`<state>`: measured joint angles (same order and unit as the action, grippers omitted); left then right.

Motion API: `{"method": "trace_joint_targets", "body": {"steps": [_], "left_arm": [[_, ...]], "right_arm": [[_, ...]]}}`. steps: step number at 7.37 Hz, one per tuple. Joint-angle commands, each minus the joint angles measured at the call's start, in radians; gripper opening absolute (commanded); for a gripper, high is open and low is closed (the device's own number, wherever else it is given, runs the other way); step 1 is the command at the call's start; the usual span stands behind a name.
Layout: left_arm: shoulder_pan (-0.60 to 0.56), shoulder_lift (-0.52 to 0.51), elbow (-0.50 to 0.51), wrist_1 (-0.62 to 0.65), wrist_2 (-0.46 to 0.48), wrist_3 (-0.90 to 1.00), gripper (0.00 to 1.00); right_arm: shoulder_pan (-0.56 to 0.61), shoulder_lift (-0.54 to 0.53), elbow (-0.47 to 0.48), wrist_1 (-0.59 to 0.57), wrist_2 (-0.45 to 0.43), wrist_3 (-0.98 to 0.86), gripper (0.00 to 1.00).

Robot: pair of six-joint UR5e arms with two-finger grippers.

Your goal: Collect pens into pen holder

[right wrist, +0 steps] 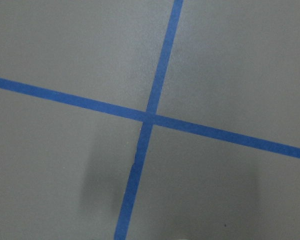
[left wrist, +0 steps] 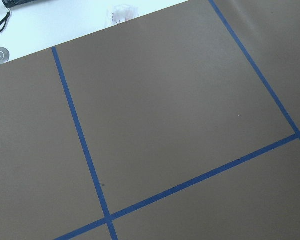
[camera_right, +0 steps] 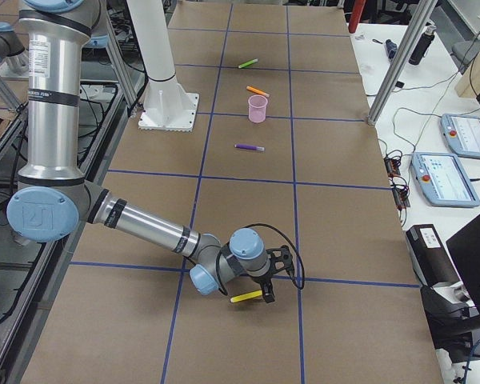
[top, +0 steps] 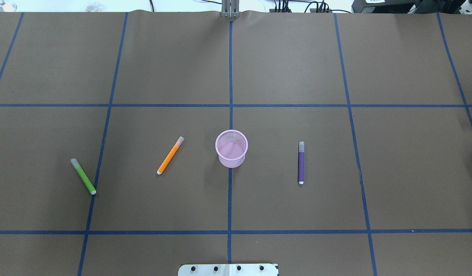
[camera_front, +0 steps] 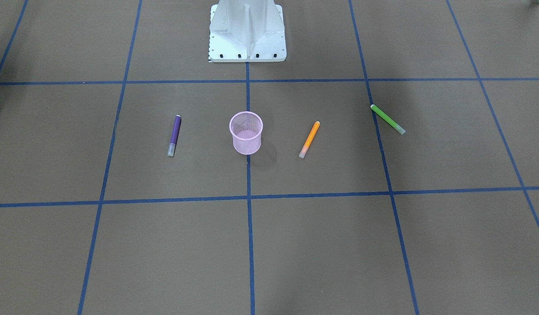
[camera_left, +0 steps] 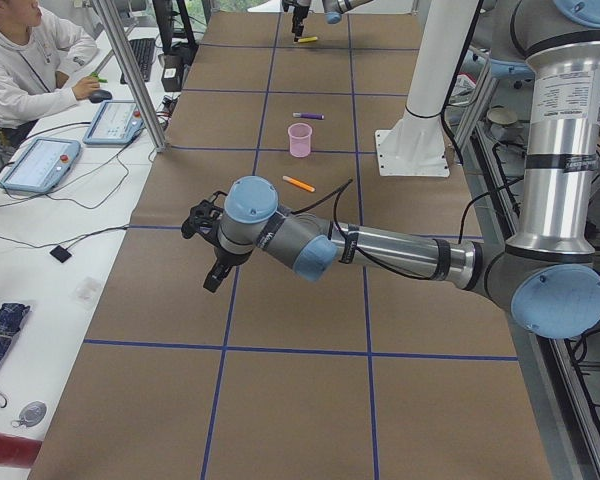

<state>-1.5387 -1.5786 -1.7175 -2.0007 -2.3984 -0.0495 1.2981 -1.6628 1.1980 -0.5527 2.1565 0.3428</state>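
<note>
The pink mesh pen holder (top: 231,148) stands upright at the table's centre. The orange pen (top: 170,155) and the green pen (top: 83,176) lie to its left in the overhead view, and the purple pen (top: 301,163) lies to its right. The yellow pen (camera_right: 246,297) lies far out at the table's right end, just beside my right gripper (camera_right: 266,291), which hangs low over it. My left gripper (camera_left: 212,274) hovers above bare table at the left end. Both grippers show only in the side views, and both are open.
The robot's white base plate (top: 228,269) sits at the near table edge. Blue tape lines (top: 230,105) cross the brown table. An operator (camera_left: 25,60) sits at a side bench with control tablets (camera_left: 38,162). The wrist views show mostly table and tape.
</note>
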Motion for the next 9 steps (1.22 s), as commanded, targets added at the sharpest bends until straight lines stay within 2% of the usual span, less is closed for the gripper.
{"method": "trace_joint_targets", "body": {"steps": [1,4,6,9], "left_arm": [[0.0,-0.003,0.001,-0.001,0.002,0.0,1.0],[0.0,-0.003,0.001,-0.001,0.002,0.0,1.0],[0.0,-0.001,0.003,-0.001,0.002,0.0,1.0],[0.0,-0.001,0.004,-0.001,0.002,0.0,1.0]], "right_arm": [[-0.007,-0.005,-0.021,0.014,-0.003,0.005,0.7],[-0.005,-0.021,-0.023,0.016,-0.003,0.002,0.62],[-0.005,-0.026,-0.021,0.017,-0.003,0.002,0.5],[-0.005,-0.026,-0.023,0.014,-0.003,0.001,0.5]]}}
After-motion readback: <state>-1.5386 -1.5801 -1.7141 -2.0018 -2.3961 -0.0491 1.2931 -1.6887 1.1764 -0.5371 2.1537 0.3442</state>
